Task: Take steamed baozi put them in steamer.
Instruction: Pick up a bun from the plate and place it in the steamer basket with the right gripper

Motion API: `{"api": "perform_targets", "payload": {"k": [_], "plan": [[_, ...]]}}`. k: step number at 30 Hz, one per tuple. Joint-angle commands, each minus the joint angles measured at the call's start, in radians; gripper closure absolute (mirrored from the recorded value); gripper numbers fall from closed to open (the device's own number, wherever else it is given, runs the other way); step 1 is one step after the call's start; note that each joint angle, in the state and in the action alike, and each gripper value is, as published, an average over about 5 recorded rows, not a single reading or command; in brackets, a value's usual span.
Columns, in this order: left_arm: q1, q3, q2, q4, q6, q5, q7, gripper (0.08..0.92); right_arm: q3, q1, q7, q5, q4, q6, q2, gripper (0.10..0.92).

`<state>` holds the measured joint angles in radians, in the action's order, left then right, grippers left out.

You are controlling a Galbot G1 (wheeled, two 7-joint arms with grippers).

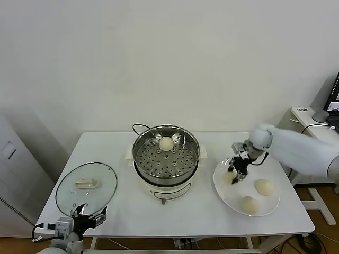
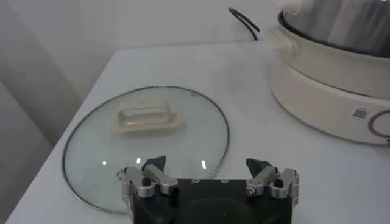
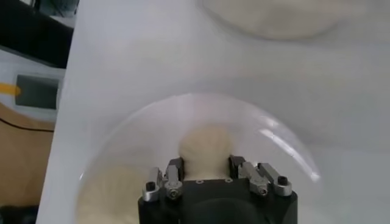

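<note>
From the head view I have the right gripper (image 1: 237, 172) down on the white plate (image 1: 225, 194) near the desk's right edge, fingers closed on one baozi (image 1: 229, 177). Two more buns (image 1: 263, 186) lie on the plate toward the front right corner, and a fourth (image 1: 166, 143) sits on the perforated tray of the steamer (image 1: 166, 159) mid-desk. I'd lift straight up before swinging across, clear of the steel rim, and keep the squeeze light so the dough doesn't dent

Left wrist view: the left gripper (image 2: 210, 167) idles at the front left corner, fingers wide open, over the glass lid (image 2: 146, 143)

Right wrist view: the bun (image 3: 205, 149) sits pinched between both fingers (image 3: 174, 170)

The desk (image 1: 106, 211) is plain white, set against a bare pale wall
</note>
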<state>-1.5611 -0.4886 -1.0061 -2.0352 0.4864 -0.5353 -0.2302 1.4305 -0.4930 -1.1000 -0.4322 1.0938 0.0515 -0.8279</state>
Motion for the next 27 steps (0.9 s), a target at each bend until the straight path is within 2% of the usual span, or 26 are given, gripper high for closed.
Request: {"api": "perform_targets", "payload": {"k": [1, 9, 15, 27], "plan": [[0.001, 0.002, 0.000, -0.005, 0.003, 0.000, -0.002, 0.177, 0.158, -0.307, -0.030, -0.199, 0.082, 0.061, -0.022, 0.567], [0.001, 0.005, 0.001, -0.016, 0.005, 0.001, -0.005, 0.177, 0.173, -0.442, -0.018, -0.397, 0.132, 0.166, -0.083, 0.567], [-0.001, 0.006, 0.001, -0.020, 0.005, 0.001, -0.005, 0.177, 0.143, -0.423, 0.073, -0.518, 0.169, 0.237, -0.155, 0.567], [0.000, 0.008, 0.000, -0.018, 0.003, 0.003, -0.005, 0.177, 0.082, -0.277, 0.222, -0.541, 0.110, 0.309, -0.374, 0.567]]}}
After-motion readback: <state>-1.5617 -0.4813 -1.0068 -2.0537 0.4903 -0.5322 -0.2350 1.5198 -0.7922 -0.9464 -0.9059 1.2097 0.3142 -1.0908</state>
